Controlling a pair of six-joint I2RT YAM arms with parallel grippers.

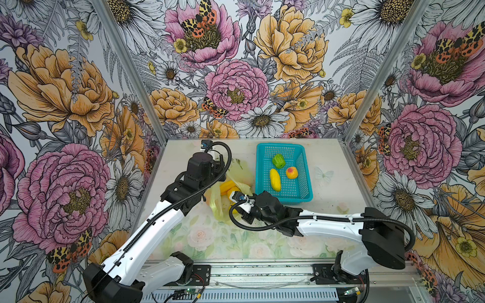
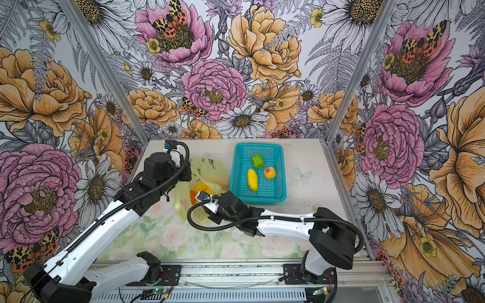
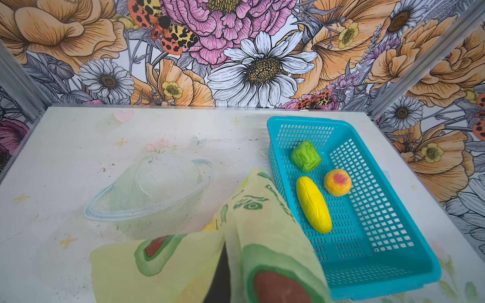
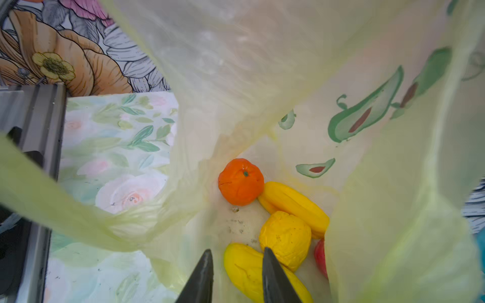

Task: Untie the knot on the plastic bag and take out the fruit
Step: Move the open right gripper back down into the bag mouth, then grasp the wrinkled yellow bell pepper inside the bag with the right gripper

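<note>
Inside the plastic bag (image 4: 367, 183), pinched up by the clamped left gripper (image 3: 220, 265), the right gripper (image 4: 236, 255) is still above a long yellow fruit (image 4: 246, 272) with fingers parted, so removal seems under way and the next move probably calls for reaching it, closing, then lifting clear.

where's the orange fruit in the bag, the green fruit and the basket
orange toy fruit (image 4: 241, 181), right wrist view, middle of its skin
green toy fruit (image 1: 278, 161), in a top view, its centre
turquoise basket (image 1: 294, 197), in a top view, wall nearest the robot
</note>
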